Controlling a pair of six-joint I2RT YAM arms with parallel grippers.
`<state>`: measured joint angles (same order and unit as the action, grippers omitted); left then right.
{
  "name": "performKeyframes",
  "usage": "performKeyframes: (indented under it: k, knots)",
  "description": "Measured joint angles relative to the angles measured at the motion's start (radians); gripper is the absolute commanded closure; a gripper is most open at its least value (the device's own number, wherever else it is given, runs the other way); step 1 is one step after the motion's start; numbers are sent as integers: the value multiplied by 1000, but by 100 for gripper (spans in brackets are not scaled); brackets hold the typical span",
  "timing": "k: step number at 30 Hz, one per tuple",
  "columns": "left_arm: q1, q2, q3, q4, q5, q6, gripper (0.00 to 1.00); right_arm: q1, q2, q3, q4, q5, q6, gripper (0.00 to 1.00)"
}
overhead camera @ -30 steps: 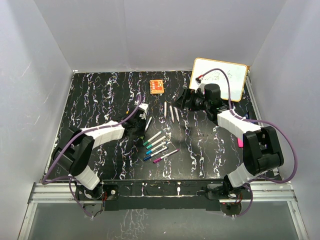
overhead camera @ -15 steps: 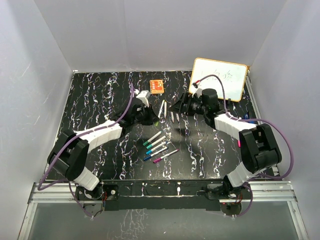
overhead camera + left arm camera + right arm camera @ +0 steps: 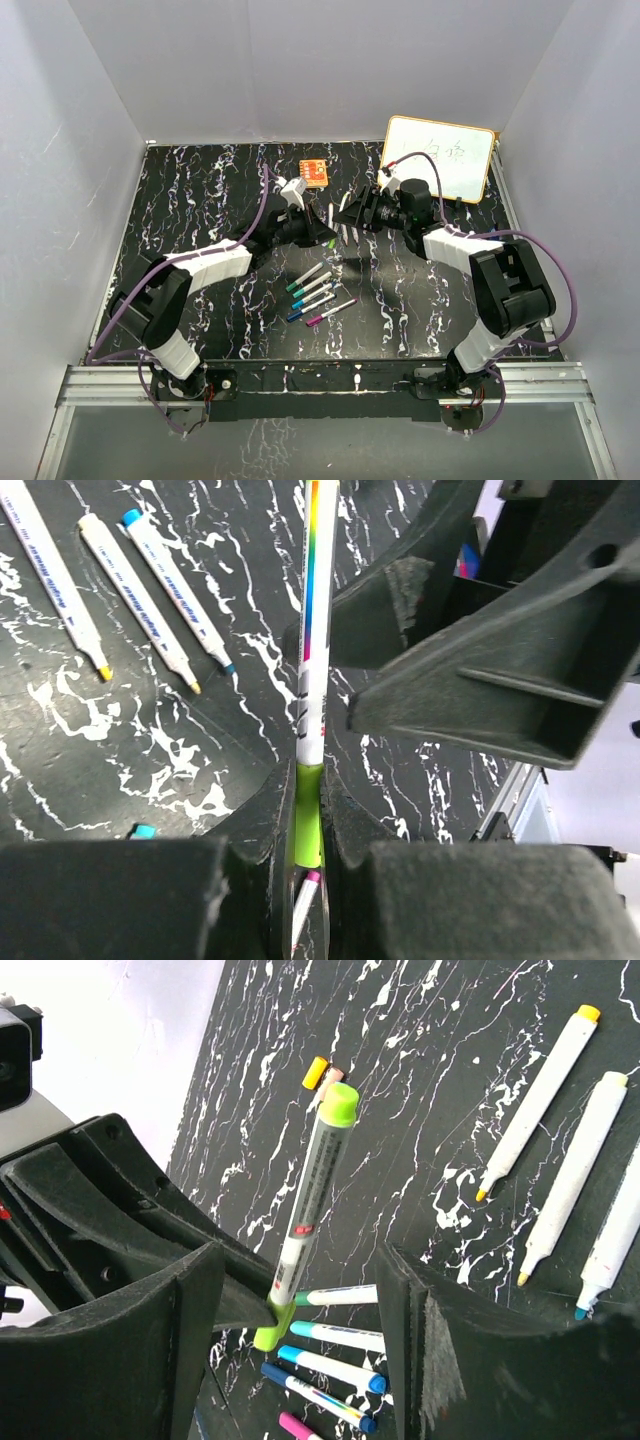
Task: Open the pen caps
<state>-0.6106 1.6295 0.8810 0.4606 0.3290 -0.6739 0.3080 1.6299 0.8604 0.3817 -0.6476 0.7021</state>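
My left gripper (image 3: 308, 785) is shut on the lime-green cap end (image 3: 308, 825) of a white-barrelled pen (image 3: 312, 630), held up off the table. In the right wrist view that pen (image 3: 312, 1185) stands between the fingers of my open right gripper (image 3: 300, 1260), with a gap on both sides. From above, the two grippers meet mid-table, left (image 3: 318, 237) and right (image 3: 348, 213). Several capped pens (image 3: 315, 292) lie in a row nearer the bases. Three uncapped pens (image 3: 575, 1175) lie on the table. Loose caps show: a yellow one (image 3: 316, 1072) and a peach one (image 3: 145, 831).
A white whiteboard (image 3: 440, 157) leans at the back right. An orange square block (image 3: 314, 172) lies at the back middle. The table top (image 3: 200, 200) is black with white marbling, and white walls close it in on three sides.
My left gripper rose from the table and moved right and back with the lime-green pen. The right gripper came left round the pen, its jaws narrowing.
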Motion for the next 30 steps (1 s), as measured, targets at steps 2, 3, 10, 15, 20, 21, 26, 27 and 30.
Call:
performKeyframes:
  k: [2,3,10,15,20,21,26,27,30]
  knots:
    - [-3,7,0,21,11,-13,100,1,13,0,15,-8,11,45]
    - [-5,11,0,33,17,-19,100,2,16,0,19,-10,14,47]
    - [-12,20,0,93,48,-53,100,6,40,-6,70,-27,47,63]
    - [-18,27,-7,127,55,-68,100,7,48,-6,86,-34,63,69]
    - [-21,36,-17,137,60,-79,100,7,48,-6,102,-34,68,80]
    - [-21,36,-17,138,61,-81,100,7,48,-6,103,-34,69,84]
    - [-22,37,-18,144,62,-84,100,10,48,-6,117,-41,86,100]
    - [-22,37,-18,145,63,-84,94,10,48,-6,118,-41,88,100]
    - [-22,38,-18,145,64,-82,64,10,48,-6,119,-40,89,100]
